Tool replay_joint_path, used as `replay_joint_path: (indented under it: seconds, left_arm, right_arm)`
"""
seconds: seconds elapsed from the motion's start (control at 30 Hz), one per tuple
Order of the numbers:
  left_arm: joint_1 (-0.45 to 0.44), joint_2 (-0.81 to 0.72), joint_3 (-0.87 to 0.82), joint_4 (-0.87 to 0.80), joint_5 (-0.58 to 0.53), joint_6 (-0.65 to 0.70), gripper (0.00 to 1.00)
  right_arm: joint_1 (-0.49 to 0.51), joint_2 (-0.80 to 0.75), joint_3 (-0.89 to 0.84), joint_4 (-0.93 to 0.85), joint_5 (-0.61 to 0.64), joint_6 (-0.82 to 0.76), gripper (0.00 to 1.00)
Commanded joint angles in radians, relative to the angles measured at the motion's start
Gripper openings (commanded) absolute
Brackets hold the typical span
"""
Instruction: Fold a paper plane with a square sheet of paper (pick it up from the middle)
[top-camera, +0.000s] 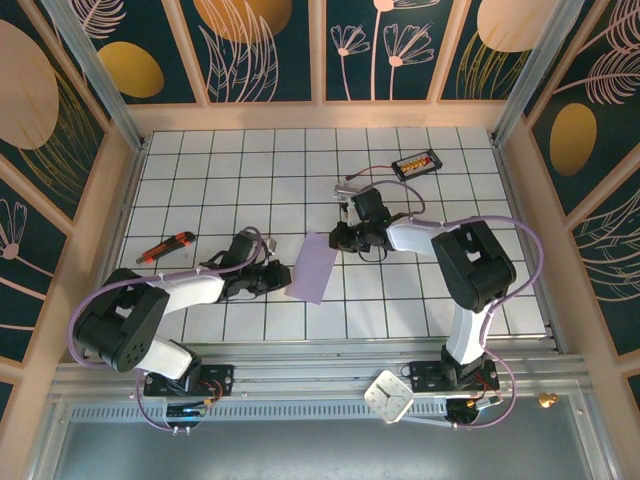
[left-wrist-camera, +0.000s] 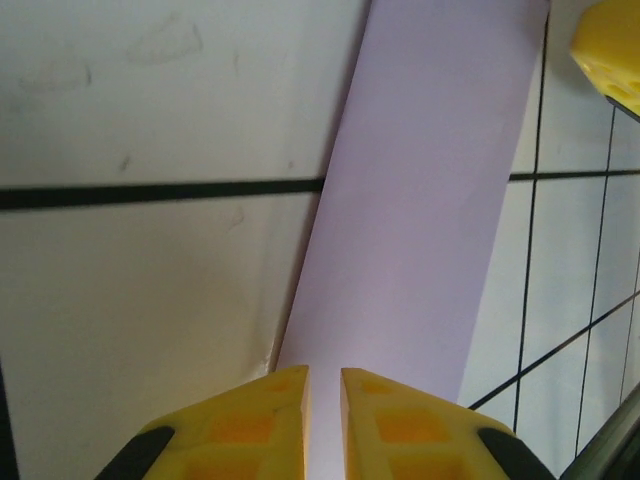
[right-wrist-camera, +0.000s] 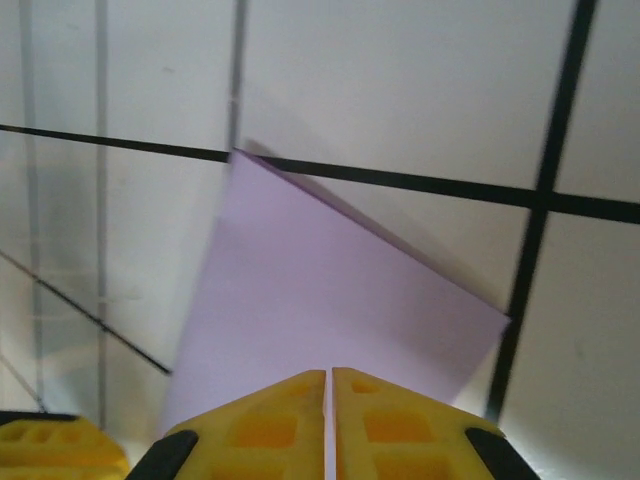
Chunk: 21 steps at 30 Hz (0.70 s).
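Observation:
The square sheet of paper lies on the white tiles as a narrow lavender strip, apparently folded in half lengthwise. My left gripper is at its lower left edge. In the left wrist view its jaws stand a narrow slit apart, with the lavender paper showing through and stretching away beyond. My right gripper is at the strip's upper right corner. Its fingertips are pressed nearly together over the paper's near edge, which they hide. No paper plane shape shows.
An orange and black utility knife lies at the left. A small black tray with orange pieces sits at the back right, with a dark connector on a wire nearer the middle. A white clock-like square rests on the near rail.

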<state>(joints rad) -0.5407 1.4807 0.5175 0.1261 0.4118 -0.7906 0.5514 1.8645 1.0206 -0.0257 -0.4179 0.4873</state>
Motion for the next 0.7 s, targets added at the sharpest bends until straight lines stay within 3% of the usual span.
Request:
replay_joint_path:
  seconds: [0.0,0.37,0.57,0.67]
  left_arm:
    - [-0.009,0.025,-0.018,0.005,0.072,-0.001,0.18]
    - [-0.060,0.105,-0.010,0.239,0.257,-0.108,0.24]
    - [-0.035,0.004,0.076,0.153,0.102,-0.031,0.34]
    - [0.047,0.021,0.114,0.153,0.059,-0.050,0.24]
  right_arm:
    - [0.002,0.055,0.037,0.014,0.034,0.000,0.10]
    - [-0.047,0.219,0.252,-0.041,0.017,-0.091,0.10]
    - [-0.052,0.096,0.213,-0.043,-0.018,-0.136,0.12]
    - [-0.042,0.013,0.109,0.010,-0.054,-0.071,0.13]
